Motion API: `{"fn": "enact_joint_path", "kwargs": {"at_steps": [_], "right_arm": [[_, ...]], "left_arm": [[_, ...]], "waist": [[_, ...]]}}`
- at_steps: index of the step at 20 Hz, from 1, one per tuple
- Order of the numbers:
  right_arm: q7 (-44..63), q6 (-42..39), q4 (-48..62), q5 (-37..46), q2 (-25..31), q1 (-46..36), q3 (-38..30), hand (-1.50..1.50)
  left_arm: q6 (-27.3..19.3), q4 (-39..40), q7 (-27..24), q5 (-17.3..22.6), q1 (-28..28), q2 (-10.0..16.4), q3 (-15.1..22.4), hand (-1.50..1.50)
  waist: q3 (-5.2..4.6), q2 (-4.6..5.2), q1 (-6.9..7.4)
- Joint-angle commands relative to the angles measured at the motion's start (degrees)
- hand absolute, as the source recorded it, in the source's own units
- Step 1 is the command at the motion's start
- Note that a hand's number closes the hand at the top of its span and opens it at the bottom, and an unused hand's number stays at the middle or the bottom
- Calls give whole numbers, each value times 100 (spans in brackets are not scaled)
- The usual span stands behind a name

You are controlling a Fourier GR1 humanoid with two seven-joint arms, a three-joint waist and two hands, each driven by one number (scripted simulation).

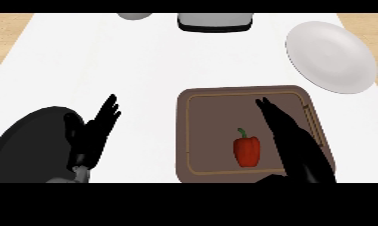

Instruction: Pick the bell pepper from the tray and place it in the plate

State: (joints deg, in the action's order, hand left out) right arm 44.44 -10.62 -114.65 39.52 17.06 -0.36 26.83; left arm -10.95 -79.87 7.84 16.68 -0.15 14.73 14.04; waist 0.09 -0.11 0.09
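red bell pepper (247,152) sits on the brown tray (214,135), in its lower middle part, stem pointing away from the robot, with nothing touching it. the right hand (295,142) hangs over the tray's right side, just beside the pepper, its fingers straight and close together, holding nothing. the step in hand looks like the reach: the pick is not yet made and the whole carry is left to do.

the next move, as i judge it, calls for the right hand to shift left over the pepper, come down and curl its fingers and thumb round the body below the stem. the pepper looks small and smooth, so it may slide or roll on the tray if nudged from one side only. it must then be lifted over the tray's raised rim and taken up and to the right to the white plate (330,57), which sits on the white counter (111,60) beyond the tray's far right corner, apart from it. nothing lies between tray and plate; the rim is the only thing in the way.

the left hand (94,132) rests open at the lower left, fingers up and slightly apart, well apart from the tray. at the counter's far edge sit a grey rounded thing (134,15) and a grey thing with a dark base (214,22), both cut off by the view and off the path.
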Motion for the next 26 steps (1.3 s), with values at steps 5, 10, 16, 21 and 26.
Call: {"fn": "enact_joint_path", "kwargs": {"at_steps": [5,10,16,21,26], "right_arm": [[-152,-132,266,570,-361,155,65,-150],[-83,-229,658,907,-247,50,-65,-150],[-500,226,1492,1323,-691,-8,62,-150],[-715,29,1844,1216,-783,-109,-199,-150],[-716,-378,2252,1383,-1004,-439,121,150]], "left_arm": [[20,-15,212,-407,-2,-363,-121,0],[282,116,275,-259,-176,-273,-371,0],[554,306,59,-403,-97,-325,-581,0],[509,-15,389,-476,-114,-350,-762,0],[451,-179,630,-527,-180,-464,-763,0]], "waist": [[-9,6,-15],[-10,12,-18],[-9,13,-7],[-9,11,-4],[-9,12,14]]}}
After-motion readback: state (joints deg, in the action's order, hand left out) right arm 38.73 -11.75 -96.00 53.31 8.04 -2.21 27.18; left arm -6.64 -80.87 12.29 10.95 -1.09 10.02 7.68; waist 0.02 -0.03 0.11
